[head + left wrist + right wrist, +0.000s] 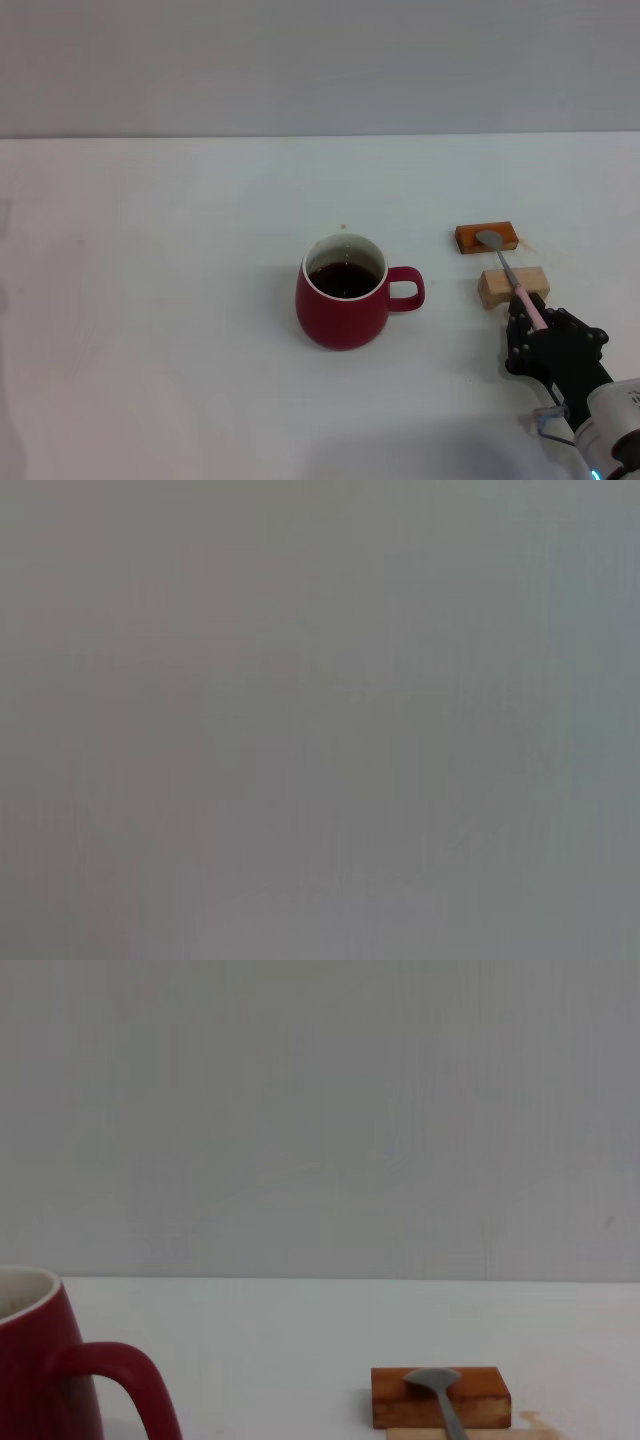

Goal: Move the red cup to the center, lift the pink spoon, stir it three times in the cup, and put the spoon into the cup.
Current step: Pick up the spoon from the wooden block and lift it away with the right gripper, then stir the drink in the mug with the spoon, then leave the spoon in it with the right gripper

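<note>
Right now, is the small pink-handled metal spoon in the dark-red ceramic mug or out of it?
Out. The pink-handled metal spoon lies across the orange block and tan block, beside the dark-red ceramic mug, right gripper at its handle.

At the middle of the head view, the red cup (343, 300) is dark red outside with a white inner wall and near-black liquid. To its right, the pink spoon (508, 272) has a silver bowl and neck and a pale pink handle, lying over an orange block (486, 238) and a tan block (512, 286). The white table (150, 300) meets a pale grey wall (300, 60), and the right gripper (538, 335) at lower right is black.
</note>
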Tool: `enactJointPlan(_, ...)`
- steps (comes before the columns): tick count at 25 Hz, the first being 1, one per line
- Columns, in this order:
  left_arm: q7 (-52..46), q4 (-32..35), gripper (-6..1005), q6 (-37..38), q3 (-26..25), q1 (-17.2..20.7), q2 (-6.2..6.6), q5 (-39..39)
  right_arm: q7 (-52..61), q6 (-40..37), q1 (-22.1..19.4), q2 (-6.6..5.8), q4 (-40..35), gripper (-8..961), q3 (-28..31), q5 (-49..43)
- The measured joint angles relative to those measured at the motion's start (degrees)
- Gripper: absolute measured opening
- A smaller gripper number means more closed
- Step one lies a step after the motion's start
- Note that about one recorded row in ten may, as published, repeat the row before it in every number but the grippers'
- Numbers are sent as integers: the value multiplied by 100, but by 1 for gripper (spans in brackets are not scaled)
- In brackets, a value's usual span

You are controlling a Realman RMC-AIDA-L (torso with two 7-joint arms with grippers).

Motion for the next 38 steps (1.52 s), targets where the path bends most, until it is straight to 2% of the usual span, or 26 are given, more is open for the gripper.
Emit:
enactJointPlan(6, 0, 3, 848, 0, 0, 4, -10, 0, -48, 0, -10, 5, -27, 144, 0, 2)
enactJointPlan(15, 0, 2, 848, 0, 0, 0, -19, 0, -68, -42, -30, 6, -41, 143, 1, -10)
enactJointPlan(25, 0, 10, 848, 0, 4, -11, -19, 0, -188, -572, -124, -40, 194, 143, 5, 3)
enactJointPlan(28, 0, 11, 848, -1, 8, -9, -19, 0, -426, -653, -201, -95, 458, 143, 121, 5)
enactJointPlan(29, 0, 12, 847, -2, 8, -6, -19, 0, -597, -660, -269, -181, 718, 143, 219, 5)
enactJointPlan(30, 0, 12, 847, -7, 9, -2, -19, 0, -597, -660, -269, -181, 718, 143, 219, 5)
enactJointPlan(31, 0, 12, 847, -17, 9, 2, -19, 0, -754, -661, -332, -273, 996, 143, 322, 6)
enactJointPlan(32, 0, 12, 847, -17, 9, 2, -19, 0, -754, -661, -332, -273, 996, 143, 322, 6)
enactJointPlan(36, 0, 11, 847, -34, 10, 10, -15, 0, -1289, -709, -561, -415, 1628, 143, 737, -55)
enactJointPlan(38, 0, 11, 848, -35, 8, 13, -12, -1, -1334, -790, -606, -415, 1709, 143, 830, -141)
